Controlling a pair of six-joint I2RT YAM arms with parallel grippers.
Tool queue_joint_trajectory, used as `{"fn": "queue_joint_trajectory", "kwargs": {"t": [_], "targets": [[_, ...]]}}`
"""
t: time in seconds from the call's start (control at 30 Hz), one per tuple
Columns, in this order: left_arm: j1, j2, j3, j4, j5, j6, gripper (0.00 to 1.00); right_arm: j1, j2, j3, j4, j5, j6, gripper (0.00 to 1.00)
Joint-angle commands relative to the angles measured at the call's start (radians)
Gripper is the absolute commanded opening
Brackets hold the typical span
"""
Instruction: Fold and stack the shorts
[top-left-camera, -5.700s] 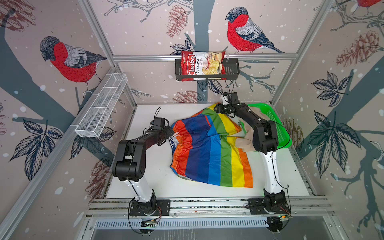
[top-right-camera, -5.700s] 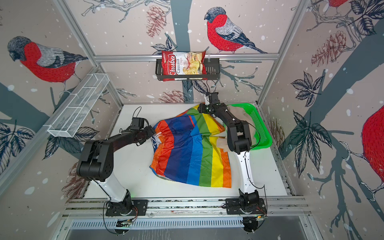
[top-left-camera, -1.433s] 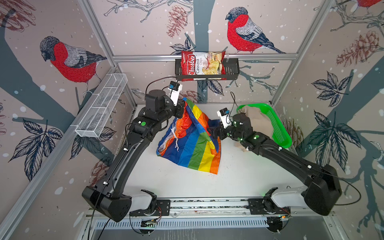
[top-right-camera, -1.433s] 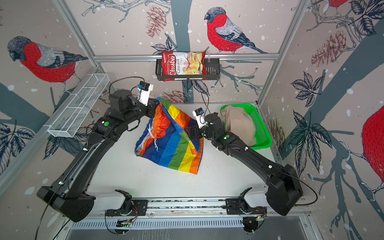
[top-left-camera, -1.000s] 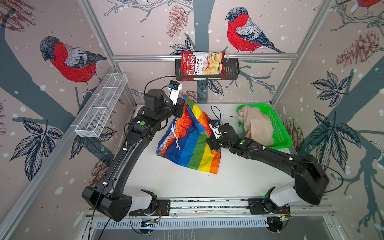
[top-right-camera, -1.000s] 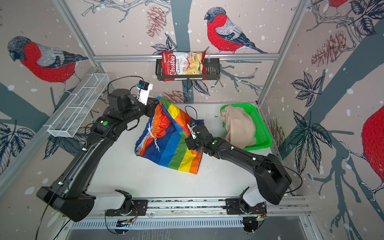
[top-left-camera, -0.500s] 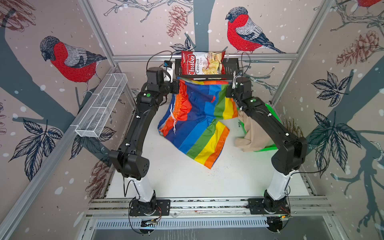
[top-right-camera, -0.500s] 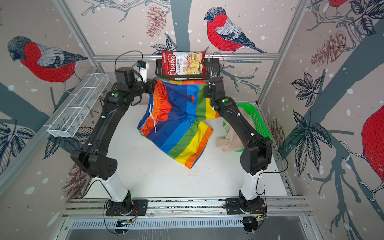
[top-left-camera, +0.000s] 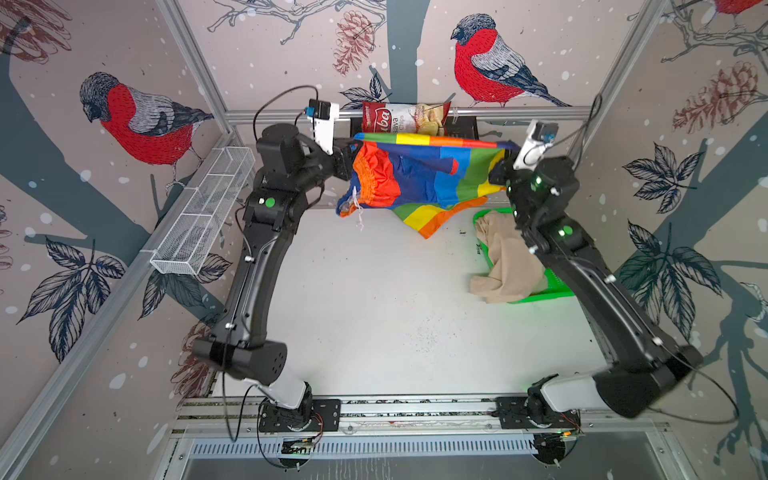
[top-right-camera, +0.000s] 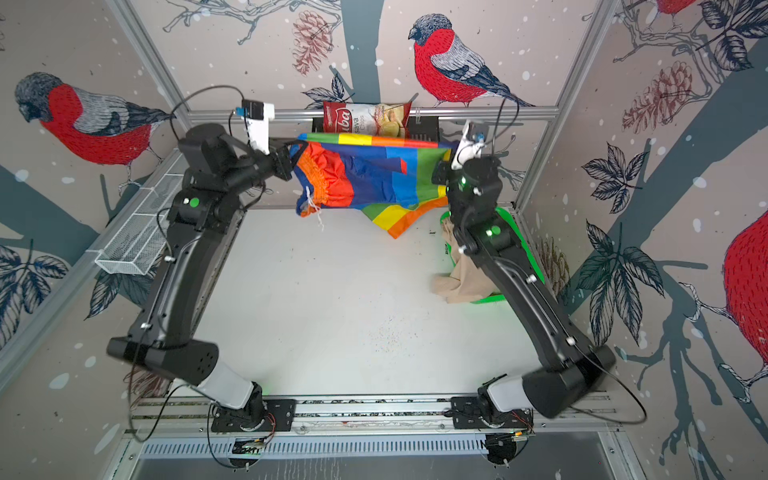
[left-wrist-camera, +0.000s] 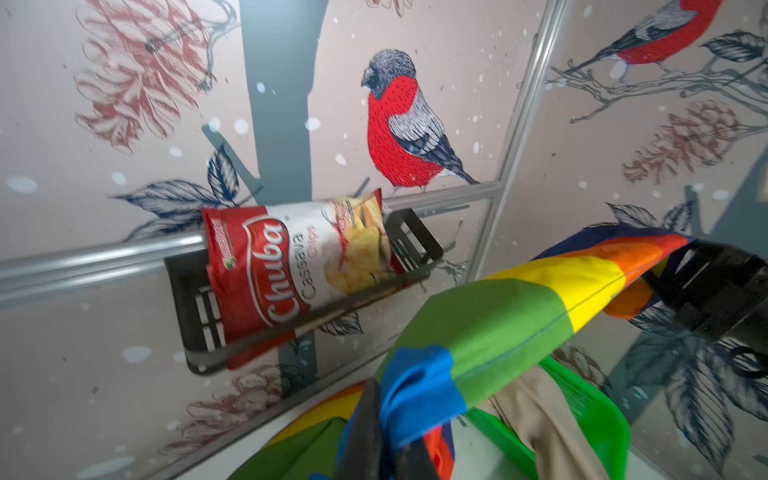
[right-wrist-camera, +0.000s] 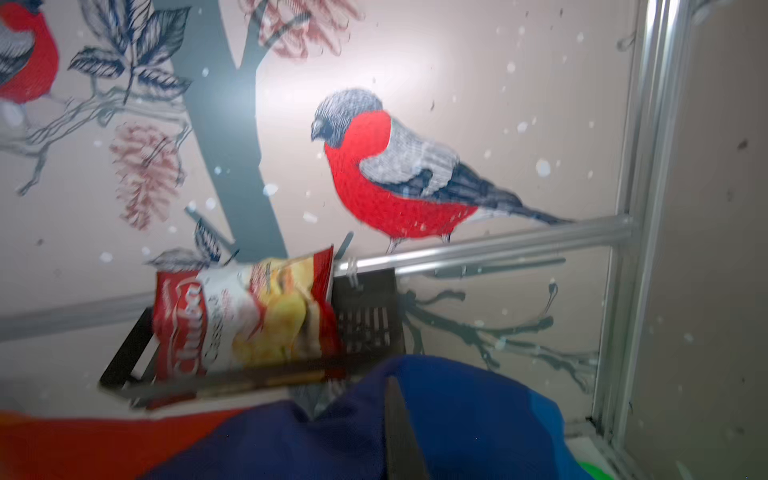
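Note:
The rainbow-striped shorts hang stretched in the air at the back of the cell, held by two corners. My left gripper is shut on the left corner and my right gripper is shut on the right one. In both top views the white drawstring and one leg dangle over the table. The left wrist view shows blue fabric pinched at my left gripper. Blue cloth covers my right gripper in its own view. The beige shorts lie crumpled over the green basket, spilling past its front rim.
A red chips bag sits in a black rack on the back wall, just behind the raised shorts. A white wire basket hangs on the left wall. The white table lies below, and the right arm reaches over the green basket.
My right gripper shut on the striped shorts low by the table. Both arms then rose and spread apart, pulling the shorts taut up near the back rack. The beige shorts stayed over the basket's front rim.

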Motion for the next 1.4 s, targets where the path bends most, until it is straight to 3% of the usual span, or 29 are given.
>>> {"fn": "queue_joint_trajectory", "kwargs": {"t": [0.0, 0.17, 0.27, 0.37, 0.43, 0.53, 0.57, 0.6, 0.67, 0.7, 0.83, 0.97, 1.13, 1.23, 1.37], "targets": [[0.010, -0.186, -0.299, 0.172, -0.034, -0.076, 0.00, 0.045, -0.174, -0.236, 0.023, 0.093, 0.155, 0.00], [0.010, -0.466, -0.685, 0.095, -0.025, -0.123, 0.00, 0.195, -0.359, -0.544, -0.228, 0.087, 0.362, 0.00], [0.010, -0.575, -0.876, 0.045, -0.013, -0.167, 0.00, 0.274, -0.396, -0.701, -0.338, 0.082, 0.522, 0.00], [0.002, -0.633, -1.096, 0.100, 0.078, -0.274, 0.00, 0.323, -0.393, -0.812, -0.385, 0.030, 0.650, 0.00], [-0.035, -0.653, -1.217, 0.162, 0.110, -0.356, 0.00, 0.347, -0.389, -0.851, -0.407, 0.031, 0.705, 0.00], [-0.141, -0.671, -1.311, 0.194, 0.056, -0.424, 0.03, 0.355, -0.383, -0.875, -0.434, 0.031, 0.736, 0.00], [-0.165, -0.670, -1.320, 0.194, 0.050, -0.435, 0.21, 0.355, -0.378, -0.882, -0.437, 0.031, 0.735, 0.00], [-0.176, -0.668, -1.322, 0.195, 0.053, -0.443, 0.49, 0.354, -0.373, -0.885, -0.442, 0.037, 0.735, 0.00], [-0.177, -0.666, -1.312, 0.196, 0.072, -0.458, 0.91, 0.353, -0.356, -0.893, -0.445, 0.049, 0.726, 0.00], [-0.177, -0.668, -1.298, 0.189, 0.076, -0.455, 0.99, 0.353, -0.345, -0.895, -0.450, 0.059, 0.728, 0.00], [-0.177, -0.666, -1.243, 0.086, -0.076, -0.426, 0.97, 0.334, -0.304, -0.901, -0.456, 0.087, 0.746, 0.00], [-0.176, -0.640, -1.215, -0.109, -0.422, -0.492, 0.87, 0.281, -0.274, -0.900, -0.439, 0.105, 0.731, 0.00], [-0.171, -0.698, -1.266, -0.127, -0.616, -0.566, 0.87, 0.167, -0.251, -0.901, -0.413, 0.040, 0.677, 0.00], [-0.160, -0.633, -1.343, -0.029, -0.619, -0.641, 0.74, 0.157, -0.242, -0.900, -0.392, 0.026, 0.657, 0.00], [-0.143, -0.501, -1.407, 0.172, -0.595, -0.694, 0.40, 0.156, -0.247, -0.897, -0.384, 0.011, 0.653, 0.00]]}}
